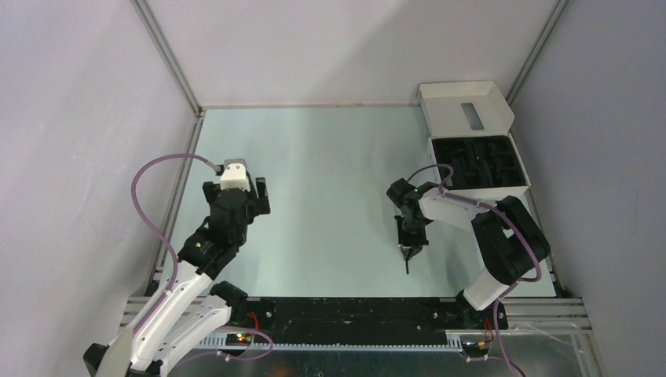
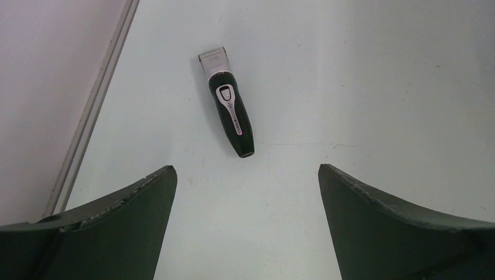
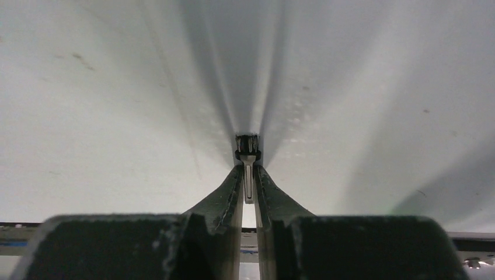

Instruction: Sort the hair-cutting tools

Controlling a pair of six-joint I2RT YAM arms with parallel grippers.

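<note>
You're seeing the hair clipper point(image 2: 231, 111) gleaming: glossy black plastic, silvery metal-looking head. The table point(image 2: 362, 87) is lying smooth and matt, and your left gripper point(image 2: 247, 174) is showing matt, rough-edged fingers point(image 2: 134, 216).

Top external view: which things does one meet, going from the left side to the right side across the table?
left pincer, open → right pincer, shut on the thin stick brush → white box
</note>
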